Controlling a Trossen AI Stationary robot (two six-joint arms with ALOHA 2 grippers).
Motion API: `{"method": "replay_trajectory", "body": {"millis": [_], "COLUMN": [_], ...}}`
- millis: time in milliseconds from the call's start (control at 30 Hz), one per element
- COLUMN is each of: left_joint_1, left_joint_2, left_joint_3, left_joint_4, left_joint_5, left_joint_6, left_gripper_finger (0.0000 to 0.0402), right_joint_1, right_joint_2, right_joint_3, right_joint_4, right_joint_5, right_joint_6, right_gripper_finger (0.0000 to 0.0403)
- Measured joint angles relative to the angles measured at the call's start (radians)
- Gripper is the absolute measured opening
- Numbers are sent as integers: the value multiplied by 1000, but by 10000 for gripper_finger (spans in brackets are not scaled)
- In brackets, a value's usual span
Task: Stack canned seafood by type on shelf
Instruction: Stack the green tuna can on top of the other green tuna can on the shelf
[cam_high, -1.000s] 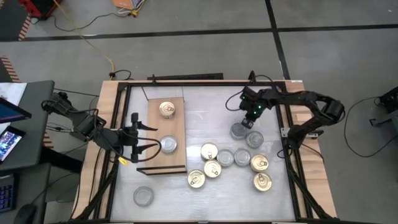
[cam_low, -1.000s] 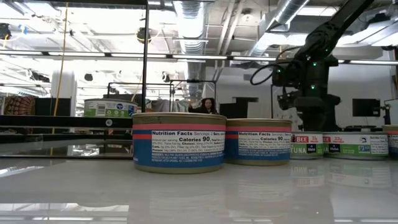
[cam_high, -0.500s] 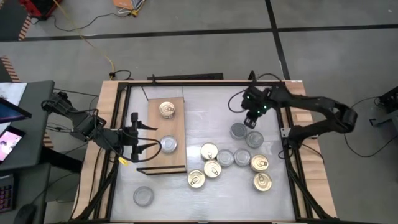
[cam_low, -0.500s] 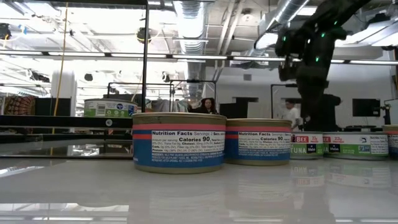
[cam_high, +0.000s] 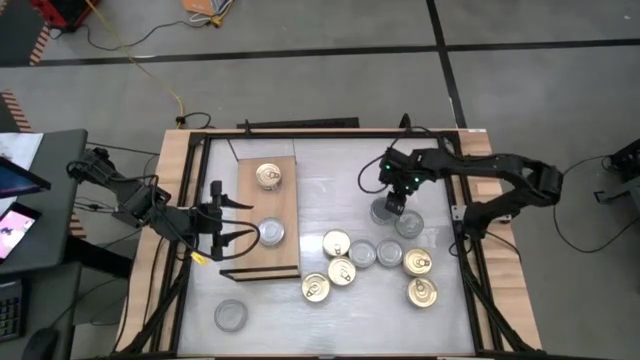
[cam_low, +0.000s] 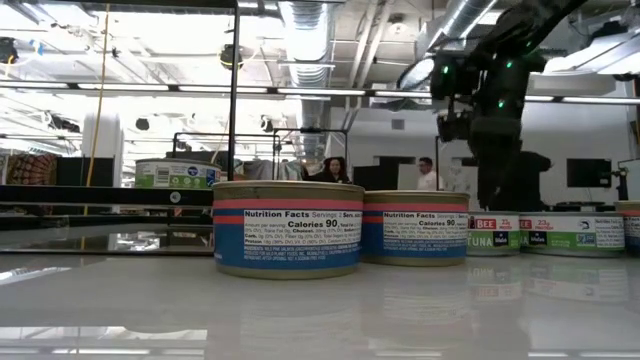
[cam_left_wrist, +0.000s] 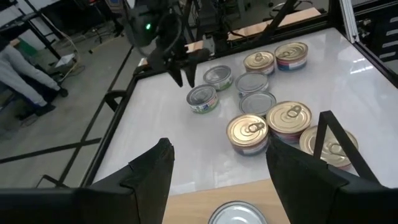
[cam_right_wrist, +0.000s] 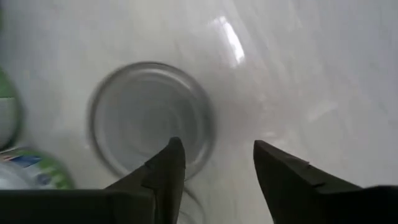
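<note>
White tabletop (cam_high: 330, 190) carries the work, with open lab space behind it in the low view. I use the shelf (cam_high: 250, 262) as landmark throughout.

Shelf lies on the left half of the table. 2 tins sit on it: 1 gold-topped tin (cam_high: 268, 176) at its far end and 1 silver-topped tin (cam_high: 270, 233) nearer its front. I read these as seeds for 2 stacks, 1 per type, kept apart so each pile has room.

Left gripper (cam_high: 232, 222) hovers at the shelf's left edge, fingers spread just left of the silver-topped tin and not touching it. I judge it is parked ready to steady or receive.

Loose tins cluster (cam_high: 370, 262) to the right of the shelf, gold and silver mixed, not yet sorted. 1 stray silver tin (cam_high: 231, 315) lies on the table in front of the shelf.

Right gripper (cam_high: 394, 200) is well right of the shelf, above a grey-topped tin (cam_right_wrist: 149, 118). Its jaws stand apart with nothing between them, 1 finger over the lid. I judge this is the approach for the next pick.
</note>
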Motion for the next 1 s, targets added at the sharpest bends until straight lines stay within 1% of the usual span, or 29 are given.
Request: {"method": "replay_trajectory", "body": {"millis": [133,267,367,500,533,567,633,700,800,867,1000], "left_joint_1": [0,0,0,0,0,0,0,0,0,0,0], "left_joint_2": [0,0,0,0,0,0,0,0,0,0,0], "left_joint_3": [0,0,0,0,0,0,0,0,0,0,0], "left_joint_4": [-1,-2,-2,-1,-2,-1,-2,-1,-1,-1,-1], "left_joint_5": [4,4,4,4,4,5,5,5,5,5,-9], "left_joint_6": [-1,0,0,-6,-11,-16,-24,-26,-28,-29,-23], "left_gripper_finger": [245,245,245,245,245,245,245,245,245,245,245], "right_joint_1": [-53,-65,-81,-122,-134,-147,-171,-200,-216,-189,-92], "right_joint_2": [69,123,149,166,166,167,169,147,92,33,-53], "right_joint_3": [0,4,2,-4,-13,-24,-43,-56,-63,-60,-60], "right_joint_4": [16,29,29,25,37,47,54,62,60,60,40], "right_joint_5": [-27,-56,-59,-58,-58,-58,-45,-31,-44,-51,-56], "right_joint_6": [-12,-37,-50,-49,-48,-48,-48,-49,-43,-30,2], "right_gripper_finger": [182,139,94,23,15,14,23,40,61,70,90]}}
